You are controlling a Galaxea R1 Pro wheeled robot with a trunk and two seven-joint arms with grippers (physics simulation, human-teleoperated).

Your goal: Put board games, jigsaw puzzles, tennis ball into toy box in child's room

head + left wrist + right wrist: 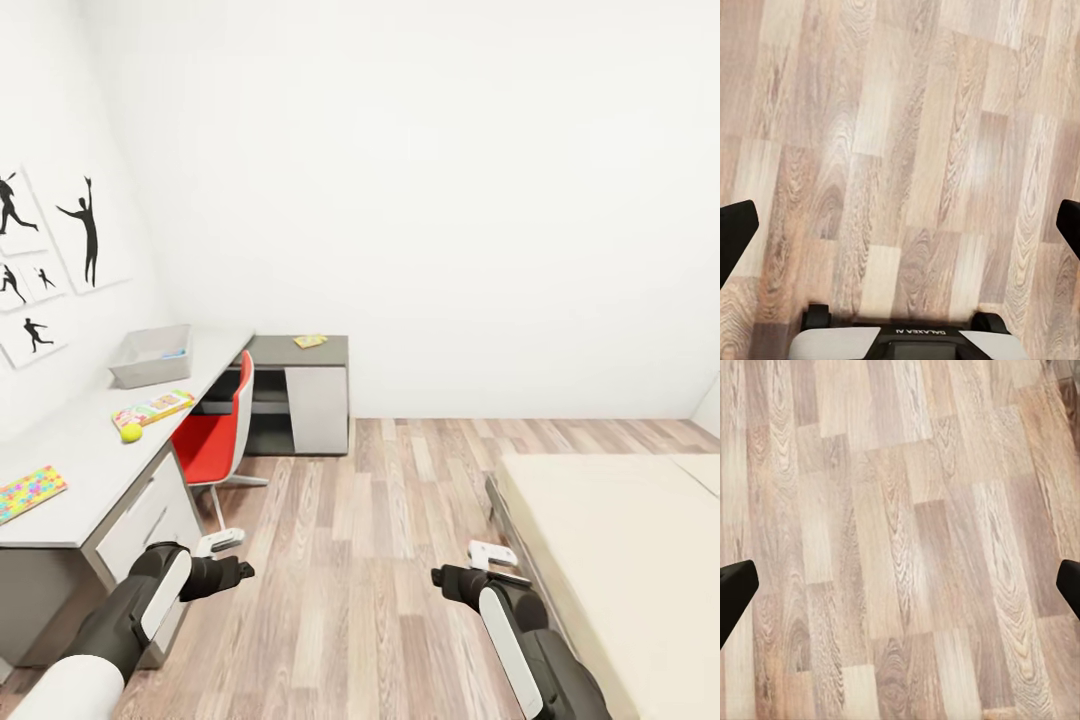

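Left gripper (900,225): both dark fingertips (735,236) sit at opposite edges of the left wrist view, spread wide, nothing between them but wood-plank floor (907,150). Right gripper (900,585): same condition in the right wrist view, fingertips (735,592) far apart over bare planks, released, holding nothing.

Head view: left gripper (222,545) and right gripper (490,556) both hang low over the floor (380,560), arms bent, well apart from each other. The wrist views give the finger spread; the head view gives the room.

Count on the table (90,450): one toy box (150,355), pale grey, near the wall at the far end, with a small bluish item inside that is too small to identify; one board game (155,407) lying flat in front of the box; one tennis ball (131,433) just beside that carton's near end; one jigsaw puzzle (30,492) at the near end. A second flat, yellowish slab (310,341) lies on top of the dark cabinet at the far end; type unclear.

One red-and-white swivel chair (215,435) stands at the desk. The bed (620,560) lies just beside the right gripper, its visible top plain. Five silhouette prints (85,230) hang on the left wall.

All table items lie well apart from both grippers, ahead and to the left
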